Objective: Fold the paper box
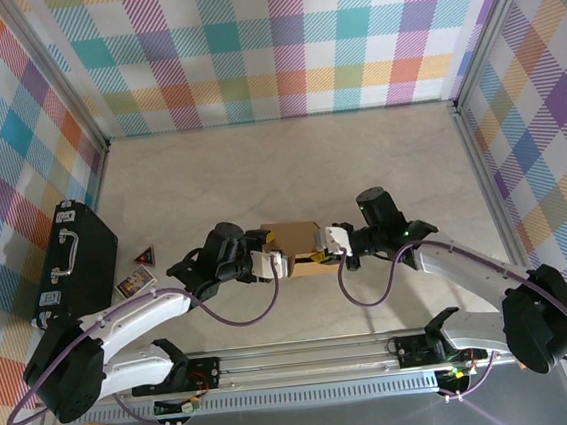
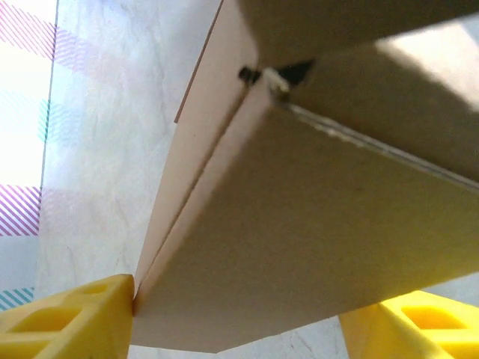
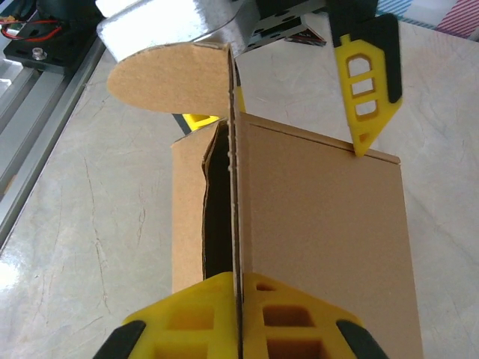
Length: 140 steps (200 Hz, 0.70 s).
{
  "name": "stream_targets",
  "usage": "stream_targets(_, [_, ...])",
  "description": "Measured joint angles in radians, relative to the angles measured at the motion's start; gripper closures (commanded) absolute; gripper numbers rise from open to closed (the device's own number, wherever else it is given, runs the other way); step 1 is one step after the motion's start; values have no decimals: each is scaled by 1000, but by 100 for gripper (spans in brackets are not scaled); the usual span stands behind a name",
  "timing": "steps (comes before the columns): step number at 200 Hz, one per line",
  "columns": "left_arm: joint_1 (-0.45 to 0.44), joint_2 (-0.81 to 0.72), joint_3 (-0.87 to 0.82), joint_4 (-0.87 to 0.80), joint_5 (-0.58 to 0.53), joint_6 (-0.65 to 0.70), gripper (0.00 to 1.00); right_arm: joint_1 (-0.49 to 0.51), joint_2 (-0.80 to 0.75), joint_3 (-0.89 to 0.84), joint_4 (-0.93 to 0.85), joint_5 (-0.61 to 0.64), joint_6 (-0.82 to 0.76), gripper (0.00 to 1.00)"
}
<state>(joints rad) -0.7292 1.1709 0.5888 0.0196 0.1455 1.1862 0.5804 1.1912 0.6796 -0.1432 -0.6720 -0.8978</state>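
Paper box (image 3: 322,224): one upright cardboard wall is pinched in the right gripper (image 3: 239,283), jaws closed flat on its edge. A rounded flap (image 3: 168,78) stands at that wall's far end. Left gripper (image 2: 239,299) straddles the opposite side, jaws apart, one yellow fingertip (image 2: 90,314) touching the cardboard; cannot tell whether it clamps. Box sits on the table (image 1: 279,163) between both grippers, near the table's middle. Black case (image 1: 77,262) lies well apart, at the left edge.
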Motion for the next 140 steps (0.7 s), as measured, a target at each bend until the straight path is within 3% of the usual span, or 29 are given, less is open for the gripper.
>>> stream_targets(64, [-6, 0, 51, -84, 9, -83, 49, -12, 3, 65, -84, -6, -1, 99])
stream_targets(140, [-9, 5, 139, -150, -13, -481, 52, -30, 105, 343, -272, 109, -46, 95])
